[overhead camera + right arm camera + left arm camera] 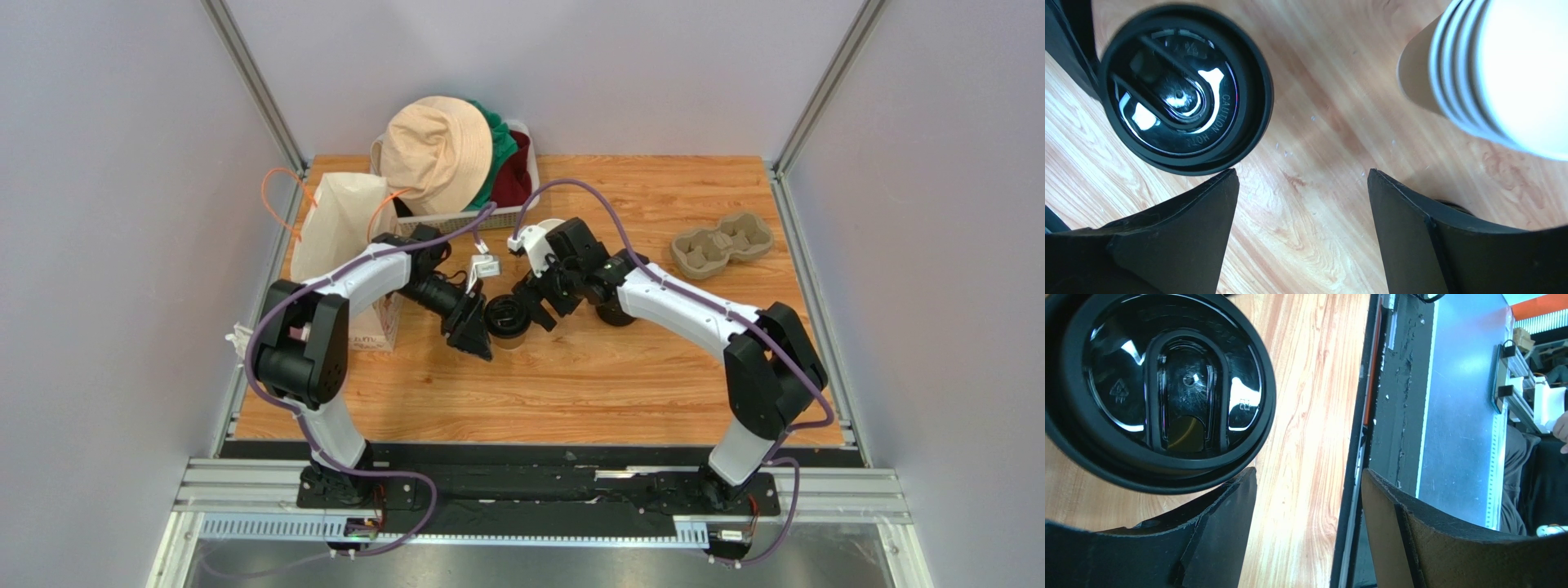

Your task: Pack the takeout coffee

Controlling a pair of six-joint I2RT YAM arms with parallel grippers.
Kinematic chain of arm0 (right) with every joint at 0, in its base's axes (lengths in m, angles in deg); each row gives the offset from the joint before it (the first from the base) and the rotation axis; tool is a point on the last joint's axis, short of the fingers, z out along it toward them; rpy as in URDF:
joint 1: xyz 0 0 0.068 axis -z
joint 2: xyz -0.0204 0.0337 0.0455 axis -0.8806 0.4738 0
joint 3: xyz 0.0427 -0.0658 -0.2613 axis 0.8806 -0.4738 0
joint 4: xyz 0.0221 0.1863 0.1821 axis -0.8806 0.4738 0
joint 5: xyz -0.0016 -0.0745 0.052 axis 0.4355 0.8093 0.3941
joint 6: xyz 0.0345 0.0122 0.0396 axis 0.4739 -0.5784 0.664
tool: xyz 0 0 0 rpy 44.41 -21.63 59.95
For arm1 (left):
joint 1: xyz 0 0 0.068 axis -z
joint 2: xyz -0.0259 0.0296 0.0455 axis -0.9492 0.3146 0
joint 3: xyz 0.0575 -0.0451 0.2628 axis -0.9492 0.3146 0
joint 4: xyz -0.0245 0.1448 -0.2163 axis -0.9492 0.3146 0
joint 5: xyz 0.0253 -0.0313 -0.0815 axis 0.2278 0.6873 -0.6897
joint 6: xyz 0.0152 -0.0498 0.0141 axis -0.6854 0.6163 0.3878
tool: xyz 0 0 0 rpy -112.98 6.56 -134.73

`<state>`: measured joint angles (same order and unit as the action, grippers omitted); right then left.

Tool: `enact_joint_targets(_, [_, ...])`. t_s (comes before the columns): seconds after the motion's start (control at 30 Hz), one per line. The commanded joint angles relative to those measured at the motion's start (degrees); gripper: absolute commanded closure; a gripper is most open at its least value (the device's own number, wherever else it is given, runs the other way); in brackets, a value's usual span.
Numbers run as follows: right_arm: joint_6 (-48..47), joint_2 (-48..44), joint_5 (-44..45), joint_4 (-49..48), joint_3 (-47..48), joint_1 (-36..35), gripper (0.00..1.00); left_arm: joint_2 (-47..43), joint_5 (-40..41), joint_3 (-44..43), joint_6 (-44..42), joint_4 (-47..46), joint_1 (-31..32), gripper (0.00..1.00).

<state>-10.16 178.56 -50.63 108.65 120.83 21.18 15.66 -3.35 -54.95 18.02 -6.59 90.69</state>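
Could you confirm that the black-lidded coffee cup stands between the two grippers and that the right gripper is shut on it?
Not quite: the right gripper is open and holds nothing, as the right wrist view shows. The black-lidded coffee cup does stand between it and the left gripper.

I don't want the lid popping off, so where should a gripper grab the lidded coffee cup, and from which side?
Probably the wall of the coffee cup below its black lid, coming in level from the left arm's side. It stands upright and round, and squeezing the lid could pop it off; the open left gripper is beside it.
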Motion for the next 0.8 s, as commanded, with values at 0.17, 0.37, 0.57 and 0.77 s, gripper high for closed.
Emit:
enact_joint_targets(0.17, [2.5,-4.3,-8.7,0.3,3.3,4.2,0.19,-6.4,-2.5,-2.6,-0.2,0.0,-2.3,0.28])
enact_joint_targets(0.37, [7.5,-4.7,-22.5,4.6,7.3,7.7,0.19,-10.8,5.6,-0.5,9.3,-10.6,-4.3,0.28])
enact_joint_targets(0.57, [11.8,3.5,-27.3,6.8,13.1,7.8,0.19,-8.2,10.4,-0.3,13.7,-13.8,-4.2,0.27])
enact_joint_targets(0.77, [14.9,7.7,-29.7,6.3,13.8,7.9,0.21,-5.2,12.0,-0.7,14.8,-15.4,-3.8,0.27])
